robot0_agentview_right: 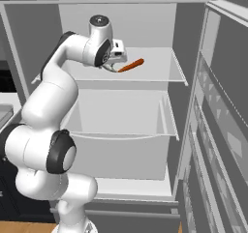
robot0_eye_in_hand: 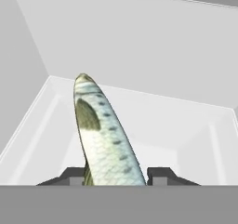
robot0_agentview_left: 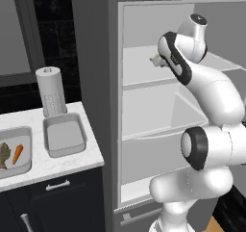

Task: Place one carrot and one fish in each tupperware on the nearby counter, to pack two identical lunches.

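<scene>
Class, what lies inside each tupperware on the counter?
Left tupperware holds a carrot and a fish, partly cut off by the frame. Right tupperware holds nothing.

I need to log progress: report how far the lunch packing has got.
Done: the left tupperware on the counter already holds a carrot and a fish.
In hand: inside the open fridge, the gripper has its jaws either side of a second fish; a firm grip is unclear.
Left: the right tupperware is empty; another carrot lies on the fridge shelf.

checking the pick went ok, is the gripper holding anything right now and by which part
It cannot be told yet. In the hand view the fish lies between the fingertips of the gripper, near one end of its body, but contact is hidden, so a firm hold isn't confirmed.
</scene>
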